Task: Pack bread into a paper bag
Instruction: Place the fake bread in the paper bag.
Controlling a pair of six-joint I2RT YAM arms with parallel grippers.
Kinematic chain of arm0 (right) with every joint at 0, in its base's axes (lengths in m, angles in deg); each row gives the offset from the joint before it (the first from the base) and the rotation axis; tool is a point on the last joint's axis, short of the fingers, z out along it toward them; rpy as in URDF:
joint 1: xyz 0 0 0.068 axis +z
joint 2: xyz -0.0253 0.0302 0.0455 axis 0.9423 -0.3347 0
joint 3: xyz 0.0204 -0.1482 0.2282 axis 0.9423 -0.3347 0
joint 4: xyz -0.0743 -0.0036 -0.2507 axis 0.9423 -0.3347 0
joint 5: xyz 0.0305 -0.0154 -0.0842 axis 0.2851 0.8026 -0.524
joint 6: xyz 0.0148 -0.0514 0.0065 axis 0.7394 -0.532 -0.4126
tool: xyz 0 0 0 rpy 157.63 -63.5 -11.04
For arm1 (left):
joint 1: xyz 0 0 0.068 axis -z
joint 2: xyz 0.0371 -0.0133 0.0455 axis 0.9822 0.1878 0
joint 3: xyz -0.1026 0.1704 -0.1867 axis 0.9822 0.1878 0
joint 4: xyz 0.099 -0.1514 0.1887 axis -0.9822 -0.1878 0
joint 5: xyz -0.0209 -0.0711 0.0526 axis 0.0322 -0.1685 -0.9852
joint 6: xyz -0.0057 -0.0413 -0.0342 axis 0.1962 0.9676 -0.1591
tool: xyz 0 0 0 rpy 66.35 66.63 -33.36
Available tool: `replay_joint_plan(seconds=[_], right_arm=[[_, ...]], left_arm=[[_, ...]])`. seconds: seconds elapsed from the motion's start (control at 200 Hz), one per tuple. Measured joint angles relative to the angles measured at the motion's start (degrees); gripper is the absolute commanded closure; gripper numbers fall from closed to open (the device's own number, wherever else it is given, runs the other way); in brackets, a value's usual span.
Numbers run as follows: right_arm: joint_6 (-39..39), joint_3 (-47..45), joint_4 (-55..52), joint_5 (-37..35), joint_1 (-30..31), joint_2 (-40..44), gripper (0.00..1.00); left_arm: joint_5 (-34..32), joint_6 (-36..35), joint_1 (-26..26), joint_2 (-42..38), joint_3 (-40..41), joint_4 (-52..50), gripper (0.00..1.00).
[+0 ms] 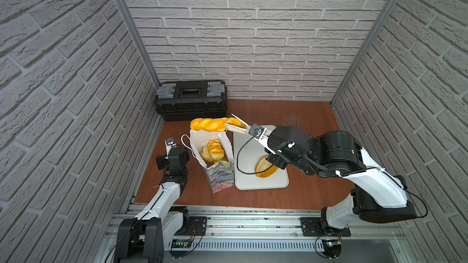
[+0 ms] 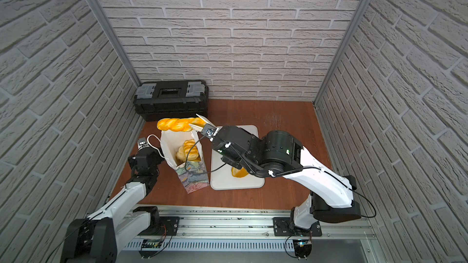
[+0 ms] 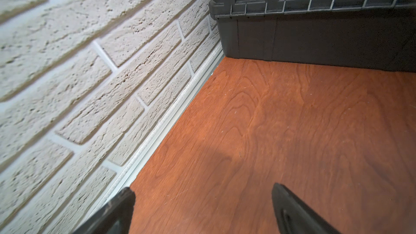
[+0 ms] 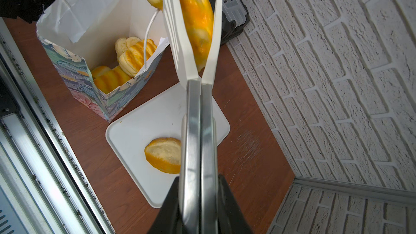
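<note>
Nearest, at lower centre, a pale-topped oval piece of bread is waiting on the white rectangular tray (image 1: 253,183). Left of it the swirl-patterned paper bag (image 1: 221,177) is standing open; the left end effector (image 3: 202,210) is idling released. Beyond, the right end effector (image 4: 199,205) is clenching white-tipped metal tongs (image 4: 194,120), pinching a golden braided bread stick (image 1: 210,124) over the bag's mouth, probably for tipping in.

The paper bag (image 1: 218,176) stood open-mouthed, but the braided stick (image 1: 209,124) in the tongs (image 1: 236,128) hung crosswise by its 12 o'clock rim. A black toolbox (image 1: 191,101) filled the 11 o'clock corner of the table (image 1: 298,115). Bare table lay free at 2 o'clock.
</note>
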Motion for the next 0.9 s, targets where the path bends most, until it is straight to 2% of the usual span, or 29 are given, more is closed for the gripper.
replay_joint_plan(seconds=[0.215,0.425,0.635,0.9], right_arm=[[-1.53,5.35,-0.55,-4.37,3.19,-2.29,0.98],[-1.86,7.67,-3.8,-8.17,4.92,-6.01,0.98],[-1.88,12.02,-8.81,-16.41,8.04,-9.84,0.98],[-5.99,9.46,-9.14,-24.61,9.18,-12.0,0.98]], left_arm=[[-0.02,-0.09,0.0,-1.31,0.04,-0.04,0.02],[-0.46,-0.46,0.0,-6.58,-0.13,-0.5,0.02],[-1.29,-0.39,-0.02,-6.82,-0.13,-0.96,0.02],[-1.53,-0.22,-0.02,-6.03,-0.13,-1.7,0.02]])
